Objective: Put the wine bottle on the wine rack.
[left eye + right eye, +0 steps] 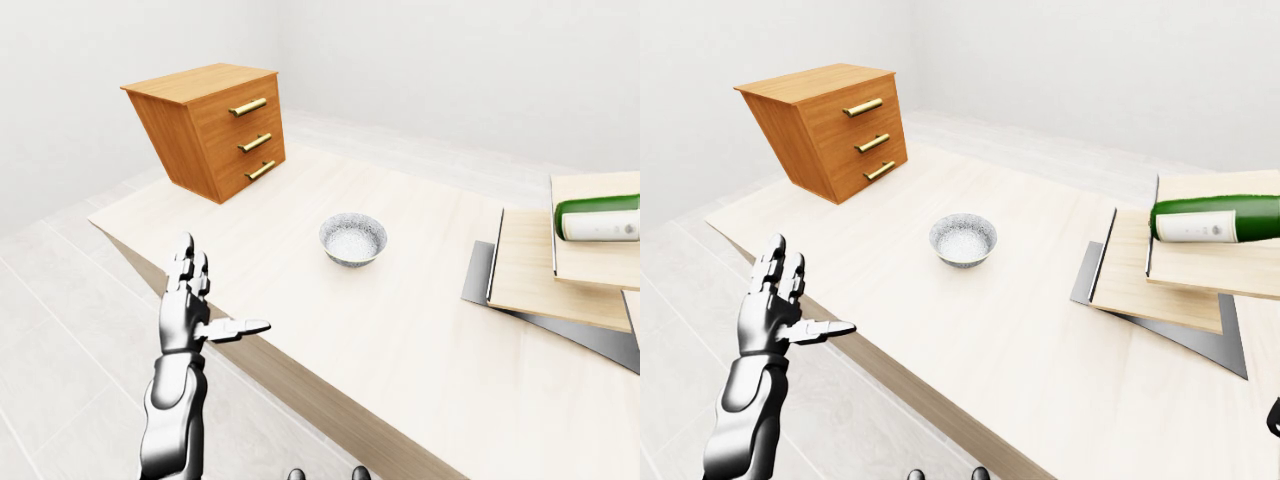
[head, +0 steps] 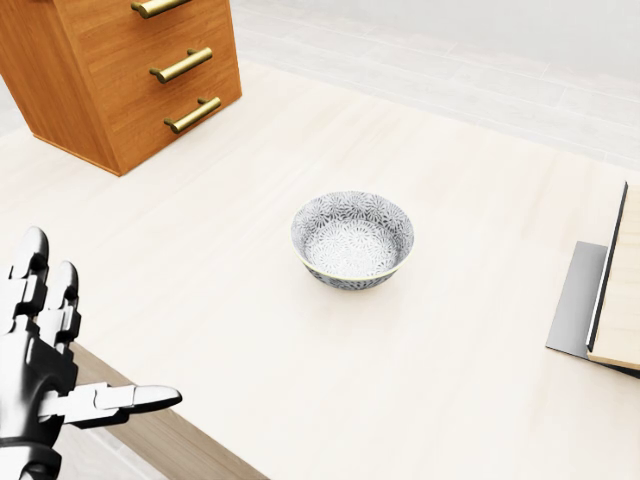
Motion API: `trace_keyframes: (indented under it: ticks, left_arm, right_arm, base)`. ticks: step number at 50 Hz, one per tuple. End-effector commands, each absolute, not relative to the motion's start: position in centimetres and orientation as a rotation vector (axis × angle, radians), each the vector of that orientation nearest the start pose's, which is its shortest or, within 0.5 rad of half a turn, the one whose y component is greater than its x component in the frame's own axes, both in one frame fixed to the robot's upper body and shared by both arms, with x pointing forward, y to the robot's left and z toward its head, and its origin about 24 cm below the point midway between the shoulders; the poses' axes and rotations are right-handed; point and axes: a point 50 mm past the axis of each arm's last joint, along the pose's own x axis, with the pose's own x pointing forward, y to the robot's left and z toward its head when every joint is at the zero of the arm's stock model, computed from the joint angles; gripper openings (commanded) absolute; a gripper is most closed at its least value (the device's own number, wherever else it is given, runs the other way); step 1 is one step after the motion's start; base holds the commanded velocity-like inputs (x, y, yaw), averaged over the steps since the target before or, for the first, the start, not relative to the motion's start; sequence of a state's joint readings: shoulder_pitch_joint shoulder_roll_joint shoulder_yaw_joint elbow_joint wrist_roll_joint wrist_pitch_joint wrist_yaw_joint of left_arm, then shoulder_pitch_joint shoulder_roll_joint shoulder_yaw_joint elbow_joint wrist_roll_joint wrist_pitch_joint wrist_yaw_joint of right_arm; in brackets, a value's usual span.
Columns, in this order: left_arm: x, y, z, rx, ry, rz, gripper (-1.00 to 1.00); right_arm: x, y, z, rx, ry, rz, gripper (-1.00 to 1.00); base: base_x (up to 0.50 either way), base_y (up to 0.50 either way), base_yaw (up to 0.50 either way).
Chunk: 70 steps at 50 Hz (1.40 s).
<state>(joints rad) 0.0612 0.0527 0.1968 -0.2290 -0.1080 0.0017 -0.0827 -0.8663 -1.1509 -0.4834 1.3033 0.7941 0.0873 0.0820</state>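
Observation:
The green wine bottle (image 1: 1215,219) with a white label lies on its side on the top board of the wine rack (image 1: 1145,285), a stack of light wooden boards on a grey plate at the right of the right-eye view. My left hand (image 1: 200,318) is far from it, at the table's near edge on the left. It is open, with the fingers pointing up and the thumb stretched sideways, holding nothing. A dark sliver (image 1: 1274,417) at the right edge of the right-eye view may be my right hand; its fingers do not show.
A patterned grey bowl (image 2: 352,240) stands in the middle of the pale wooden table (image 2: 250,330). A brown chest of drawers (image 1: 215,130) with brass handles sits at the table's top-left corner. Pale tiled floor (image 1: 60,330) lies on the left.

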Motion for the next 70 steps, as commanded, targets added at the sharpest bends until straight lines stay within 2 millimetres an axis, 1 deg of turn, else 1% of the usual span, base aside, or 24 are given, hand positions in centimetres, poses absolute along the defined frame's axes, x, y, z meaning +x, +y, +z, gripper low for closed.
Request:
trace_keyframes:
  ticks: [1, 10, 16, 20, 26, 27, 30, 32, 34, 36, 38, 40, 46, 52, 55, 61, 70]
  left_arm:
    - [23.5, 20.4, 8.4, -0.017, -0.183, 0.112, 1.00]
    - [23.3, 20.4, 8.3, -0.016, -0.182, 0.110, 1.00]
    - [23.5, 20.3, 8.3, -0.017, -0.183, 0.109, 1.00]
    - [23.4, 20.3, 8.3, -0.016, -0.184, 0.107, 1.00]
    - [23.4, 20.3, 8.3, -0.016, -0.183, 0.109, 1.00]
    - [23.4, 20.3, 8.3, -0.017, -0.182, 0.109, 1.00]
    - [23.4, 20.4, 8.3, -0.017, -0.182, 0.109, 1.00]
    - [23.4, 20.4, 8.3, -0.018, -0.181, 0.110, 1.00]
    - [23.3, 20.4, 8.2, -0.018, -0.181, 0.110, 1.00]
    - [23.3, 20.4, 8.2, -0.020, -0.182, 0.110, 1.00]
    - [23.2, 20.4, 8.2, -0.020, -0.181, 0.110, 1.00]
    - [23.2, 20.4, 8.1, -0.021, -0.180, 0.109, 1.00]
    - [23.1, 20.3, 8.1, -0.020, -0.181, 0.108, 1.00]
    - [23.0, 20.5, 8.1, -0.020, -0.180, 0.111, 1.00]
    - [23.0, 20.5, 8.1, -0.021, -0.179, 0.111, 1.00]
    - [23.0, 20.4, 8.0, -0.021, -0.179, 0.108, 1.00]
    - [22.9, 20.4, 7.9, -0.021, -0.178, 0.109, 1.00]
  right_arm:
    - [22.8, -49.8, 22.6, 0.492, -0.280, -0.858, 0.87]
    - [21.4, -50.6, 22.3, 0.493, -0.286, -0.882, 0.83]
    - [20.8, -50.9, 22.1, 0.497, -0.285, -0.895, 0.81]
    - [20.7, -50.9, 21.7, 0.500, -0.276, -0.901, 0.80]
    - [20.4, -51.0, 20.6, 0.517, -0.245, -0.942, 0.74]
    - [20.3, -51.1, 20.4, 0.525, -0.238, -0.959, 0.68]
    - [20.1, -51.1, 20.0, 0.535, -0.231, -0.977, 0.58]
    - [20.0, -51.1, 19.7, 0.532, -0.216, -0.992, 0.58]
    - [19.8, -51.2, 19.1, 0.536, -0.191, -1.030, 0.65]
    - [19.6, -51.2, 18.6, 0.554, -0.177, -1.060, 0.79]
    - [19.6, -51.1, 18.1, 0.559, -0.163, -1.069, 0.80]
    - [19.8, -51.0, 17.7, 0.558, -0.152, -1.064, 0.85]
    - [19.9, -50.8, 17.0, 0.567, -0.129, -1.073, 0.86]
    - [19.7, -50.9, 17.1, 0.567, -0.133, -1.078, 0.79]
    - [19.6, -51.0, 17.2, 0.566, -0.138, -1.081, 0.80]
    - [19.0, -51.4, 17.6, 0.562, -0.152, -1.091, 0.81]
    - [17.7, -51.7, 16.4, 0.566, -0.129, -1.107, 0.80]
  base:
    - [0.00, 0.00, 0.00]
    - [0.00, 0.00, 0.00]
    - [0.00, 0.00, 0.00]
    - [0.00, 0.00, 0.00]
    - [0.00, 0.00, 0.00]
    - [0.00, 0.00, 0.00]
    - [0.00, 0.00, 0.00]
    - [0.00, 0.00, 0.00]
    - [0.00, 0.00, 0.00]
    - [0.00, 0.00, 0.00]
    - [0.00, 0.00, 0.00]
    - [0.00, 0.00, 0.00]
    - [0.00, 0.00, 0.00]
    - [0.00, 0.00, 0.00]
    - [0.00, 0.00, 0.00]
    - [0.00, 0.00, 0.00]
    - [0.00, 0.00, 0.00]
